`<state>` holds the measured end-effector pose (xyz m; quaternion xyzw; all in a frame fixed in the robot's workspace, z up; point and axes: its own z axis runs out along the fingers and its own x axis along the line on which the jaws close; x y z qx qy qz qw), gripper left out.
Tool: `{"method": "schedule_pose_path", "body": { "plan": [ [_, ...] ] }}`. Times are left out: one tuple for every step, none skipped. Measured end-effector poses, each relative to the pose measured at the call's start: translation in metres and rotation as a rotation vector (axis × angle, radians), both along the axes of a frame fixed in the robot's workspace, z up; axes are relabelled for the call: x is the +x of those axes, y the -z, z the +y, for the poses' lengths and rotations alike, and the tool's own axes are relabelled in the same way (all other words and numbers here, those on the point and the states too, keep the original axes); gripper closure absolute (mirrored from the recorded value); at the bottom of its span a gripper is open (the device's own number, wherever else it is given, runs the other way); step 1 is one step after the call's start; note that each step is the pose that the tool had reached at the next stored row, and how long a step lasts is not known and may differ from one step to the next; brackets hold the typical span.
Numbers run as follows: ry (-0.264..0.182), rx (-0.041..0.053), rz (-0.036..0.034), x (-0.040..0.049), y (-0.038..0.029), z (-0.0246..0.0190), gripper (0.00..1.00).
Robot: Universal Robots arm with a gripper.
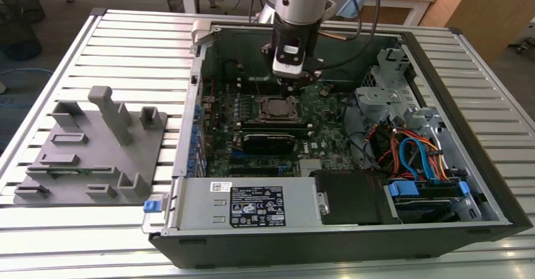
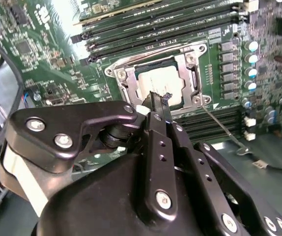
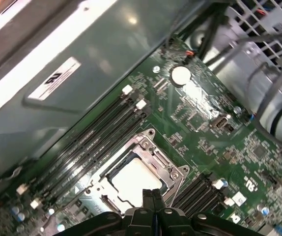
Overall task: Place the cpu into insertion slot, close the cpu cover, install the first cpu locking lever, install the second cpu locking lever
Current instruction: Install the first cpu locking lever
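Cpu is seated beneath the lowered cpu cover, and the hand is held shut, empty, seemingly for pushing.

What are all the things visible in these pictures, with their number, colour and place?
table: one, silver slats, under everything
computer case: one, black, open, on the table
tray: one, grey, on the table, at the exterior view's left of the case
board: one, green, inside the case
socket: one, silver rim, on the board
chip: one, silver top, lying in the socket
cover frame: one, silver, lying around the chip
memory slots: several, black, long, beside the socket
cables: several, orange and blue, in the case at the exterior view's right
power box: one, silver, along the case's near edge
arm: one, grey, above the board
jaws: one pair, black, shut, close over the chip's edge
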<state>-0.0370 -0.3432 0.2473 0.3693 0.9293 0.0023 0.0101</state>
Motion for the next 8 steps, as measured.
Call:
{"method": "schedule_pose_path", "body": {
  "plan": [
    [-0.015, 0.0, 0.0, 0.0, 0.0, 0.0, 0.9],
    [-0.028, 0.0001, 0.0, 0.0, 0.0, 0.0, 0.9],
    [-0.038, 0.0001, 0.0, 0.0, 0.0, 0.0, 0.9],
    [-0.047, 0.0001, 0.0, 0.0, 0.0, 0.0, 0.9],
    [-0.056, 0.0, 0.0, 0.0, 0.0, 0.0, 0.9],
    [-0.064, 0.0, 0.0, 0.0, 0.0, 0.0, 0.9],
    [-0.071, 0.0, 0.0, 0.0, 0.0, 0.0, 0.9],
    [-0.076, 0.0001, 0.0, 0.0, 0.0, 0.0, 0.9]
  ]
}}
